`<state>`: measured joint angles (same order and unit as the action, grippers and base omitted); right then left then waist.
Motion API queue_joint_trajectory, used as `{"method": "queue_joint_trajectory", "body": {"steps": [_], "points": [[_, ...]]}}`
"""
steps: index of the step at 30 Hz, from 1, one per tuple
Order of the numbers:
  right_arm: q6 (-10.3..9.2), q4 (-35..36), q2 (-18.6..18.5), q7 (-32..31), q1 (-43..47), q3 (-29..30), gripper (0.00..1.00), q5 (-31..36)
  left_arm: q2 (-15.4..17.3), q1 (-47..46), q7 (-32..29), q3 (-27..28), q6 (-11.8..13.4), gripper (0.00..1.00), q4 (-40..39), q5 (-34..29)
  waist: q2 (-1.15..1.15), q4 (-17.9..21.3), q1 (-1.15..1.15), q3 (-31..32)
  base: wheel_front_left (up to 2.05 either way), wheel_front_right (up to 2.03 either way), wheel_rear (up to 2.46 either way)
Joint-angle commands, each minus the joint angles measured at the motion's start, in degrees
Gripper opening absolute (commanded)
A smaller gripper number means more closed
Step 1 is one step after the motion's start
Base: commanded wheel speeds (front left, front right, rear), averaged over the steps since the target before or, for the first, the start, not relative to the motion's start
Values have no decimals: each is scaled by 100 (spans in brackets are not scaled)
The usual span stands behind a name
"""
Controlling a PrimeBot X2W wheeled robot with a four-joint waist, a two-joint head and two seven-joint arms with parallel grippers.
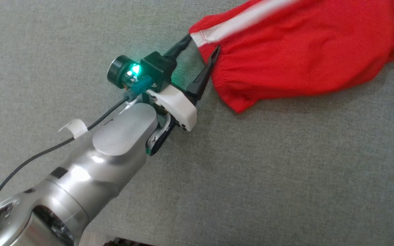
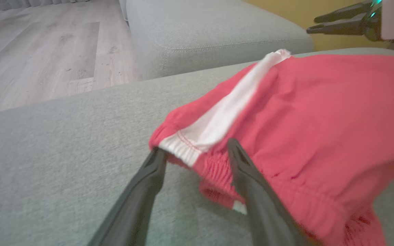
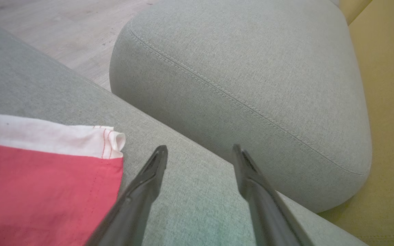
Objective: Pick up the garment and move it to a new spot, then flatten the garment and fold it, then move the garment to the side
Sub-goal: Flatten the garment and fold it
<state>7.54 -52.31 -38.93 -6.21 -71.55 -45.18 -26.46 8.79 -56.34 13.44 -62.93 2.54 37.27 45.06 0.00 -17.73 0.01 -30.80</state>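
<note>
Left pincer (image 1: 204,41): wide open and holding nothing. Its two dark fingers straddle the corner of the shorts where the stripe meets the waistband: one tip at the stripe's end, the other lying over the gathered red edge.
Right pincer (image 3: 199,147): open about as wide, gripping nothing. It is over bare grey cloth just beside the hemmed end of the stripe, and the cloth lies outside its fingers.
Seat cushion (image 1: 251,171): broad grey upholstery that carries the garment.
Second cushion (image 3: 251,68): same grey fabric with a stitched seam and rounded corners, butting against the seat's far edge.
Wood floor (image 2: 39,51): pale planks beyond the seat.
Yellow surface (image 3: 388,102): beside the second cushion; what it is I cannot tell.
Red shorts (image 1: 303,51): lying on the seat in the upper right of the head view, rumpled and humped rather than flat, with soft creases across the panel.
Left arm (image 1: 115,147): silvery, reaching from the lower left up to the shorts.
White stripe (image 2: 224,112): one band running the length of the garment's side, with red stitching at both ends.
Waistband (image 2: 286,194): elastic, puckered into fine gathers, turned toward the left arm.
Cable (image 1: 46,152): thin and black, looping along the arm under a white clip.
Green light (image 1: 134,70): glowing on the wrist housing.
</note>
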Motion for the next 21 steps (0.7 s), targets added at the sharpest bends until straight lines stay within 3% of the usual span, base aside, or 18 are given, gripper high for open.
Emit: {"method": "queue_joint_trajectory", "body": {"steps": [1,11,21], "points": [[-5,64,13,97,-98,58,100,-10,158,-209,63,206,44,100,-37,6,0,11,-1,-5,0,0,0],[-5,-249,169,908,273,538,100,-598,306,43,152,708,233,100,129,-124,0,275,-1,654,0,0,0],[-5,90,769,2030,1290,1389,100,-1243,639,947,155,1997,686,100,-823,-701,0,760,-1,1582,0,0,0]]}}
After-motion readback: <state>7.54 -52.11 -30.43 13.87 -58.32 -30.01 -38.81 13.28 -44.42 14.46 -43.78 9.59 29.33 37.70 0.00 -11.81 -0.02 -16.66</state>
